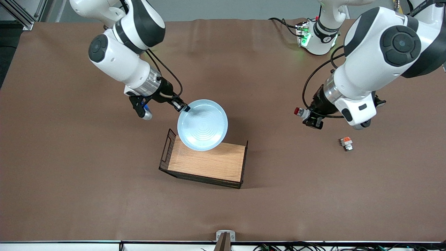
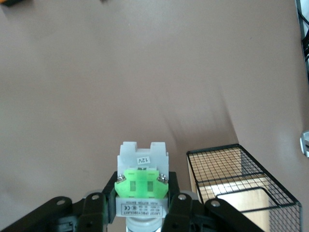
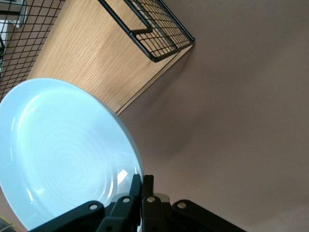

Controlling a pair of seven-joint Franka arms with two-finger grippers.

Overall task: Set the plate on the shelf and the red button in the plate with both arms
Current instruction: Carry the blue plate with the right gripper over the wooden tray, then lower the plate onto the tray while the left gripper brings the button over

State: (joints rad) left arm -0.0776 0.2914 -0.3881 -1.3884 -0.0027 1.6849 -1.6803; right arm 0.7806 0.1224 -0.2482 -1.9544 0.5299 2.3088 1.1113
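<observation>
Label "12V" on red button

The right arm reaches down from its base toward the middle of the desk, wrist bent, its right hand up in the air with both fingers pinched flat on the rim of the plate.

The left arm folds down from its base with the elbow high. The left hand, held above the desk, has its fingers clamped on the body of the red button.
</observation>
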